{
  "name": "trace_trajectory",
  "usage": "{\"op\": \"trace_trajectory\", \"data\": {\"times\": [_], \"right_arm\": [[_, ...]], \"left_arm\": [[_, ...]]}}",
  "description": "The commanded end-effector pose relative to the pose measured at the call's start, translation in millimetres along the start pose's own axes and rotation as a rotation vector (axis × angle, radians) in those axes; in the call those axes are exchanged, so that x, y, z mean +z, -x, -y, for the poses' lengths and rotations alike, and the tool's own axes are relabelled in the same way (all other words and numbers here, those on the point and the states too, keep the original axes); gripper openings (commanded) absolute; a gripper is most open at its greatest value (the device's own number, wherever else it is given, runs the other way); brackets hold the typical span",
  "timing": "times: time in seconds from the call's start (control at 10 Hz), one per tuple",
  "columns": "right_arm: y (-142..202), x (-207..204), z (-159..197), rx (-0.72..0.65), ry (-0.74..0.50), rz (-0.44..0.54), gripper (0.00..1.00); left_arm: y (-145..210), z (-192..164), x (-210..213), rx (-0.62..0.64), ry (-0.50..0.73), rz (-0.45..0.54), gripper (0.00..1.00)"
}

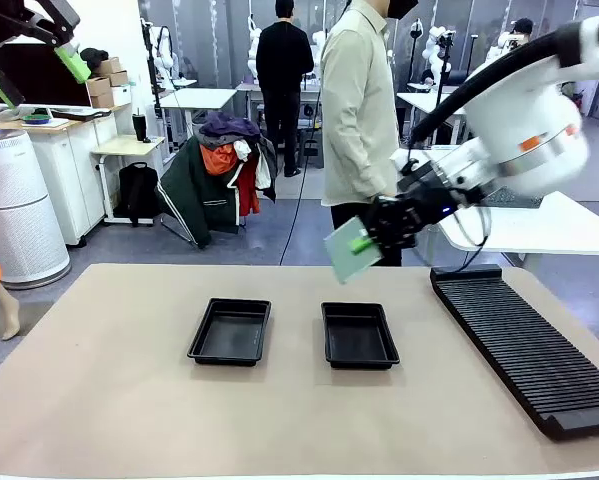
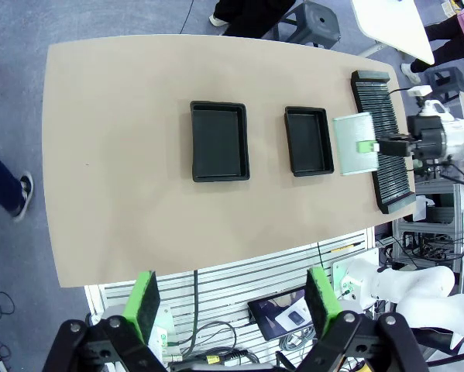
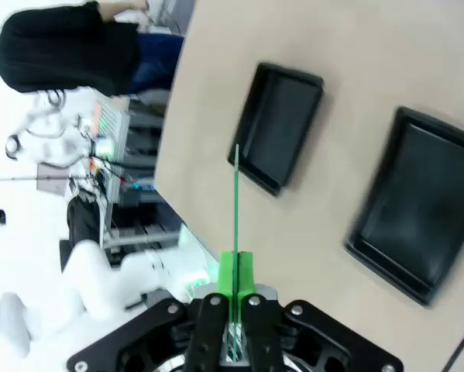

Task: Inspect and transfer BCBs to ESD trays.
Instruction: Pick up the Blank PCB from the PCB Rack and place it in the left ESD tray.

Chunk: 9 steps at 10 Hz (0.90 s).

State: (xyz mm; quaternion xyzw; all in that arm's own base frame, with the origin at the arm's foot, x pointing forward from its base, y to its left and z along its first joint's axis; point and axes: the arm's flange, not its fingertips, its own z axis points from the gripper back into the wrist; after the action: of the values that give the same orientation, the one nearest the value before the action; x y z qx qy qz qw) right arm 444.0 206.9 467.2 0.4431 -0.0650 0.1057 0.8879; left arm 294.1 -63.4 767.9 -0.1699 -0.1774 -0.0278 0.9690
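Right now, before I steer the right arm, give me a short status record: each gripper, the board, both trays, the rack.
right gripper: shut on the BCB, gripping one edge
BCB: in the air, off the table
left gripper: open, high above the table, holding nothing
left-hand ESD tray: empty
right-hand ESD tray: empty, nearest the BCB
slotted rack: table's right side, no boards seen in it
person: standing at the far side

Two shallow plastic trays (image 1: 229, 332) and a long ribbed rack (image 1: 524, 335) are black; the tabletop (image 1: 99, 400) is tan; the thin rectangular board (image 1: 339, 256) shows pale green-grey.
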Motion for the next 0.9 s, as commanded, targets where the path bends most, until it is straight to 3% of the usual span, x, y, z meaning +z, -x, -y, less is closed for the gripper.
{"op": "trace_trajectory", "data": {"times": [0.0, 0.1, 0.6, 0.8], "right_arm": [[-4.0, -48.0, -0.1, -0.059, -0.052, 0.119, 0.03], [-6.9, -72.7, 1.1, -0.12, -0.075, 0.168, 0.03], [-21.0, -187.5, 10.0, -0.156, -0.139, 0.167, 0.03], [-26.9, -225.1, 16.2, -0.196, -0.13, 0.208, 0.03]], "left_arm": [[0.4, -0.9, -1.0, 0.0, 0.002, -0.001, 1.0], [0.4, -0.9, -1.0, 0.0, 0.002, -0.001, 1.0], [0.4, -0.9, -1.0, 0.0, 0.002, -0.001, 1.0], [0.4, -0.9, -1.0, 0.0, 0.002, -0.001, 1.0]]}}
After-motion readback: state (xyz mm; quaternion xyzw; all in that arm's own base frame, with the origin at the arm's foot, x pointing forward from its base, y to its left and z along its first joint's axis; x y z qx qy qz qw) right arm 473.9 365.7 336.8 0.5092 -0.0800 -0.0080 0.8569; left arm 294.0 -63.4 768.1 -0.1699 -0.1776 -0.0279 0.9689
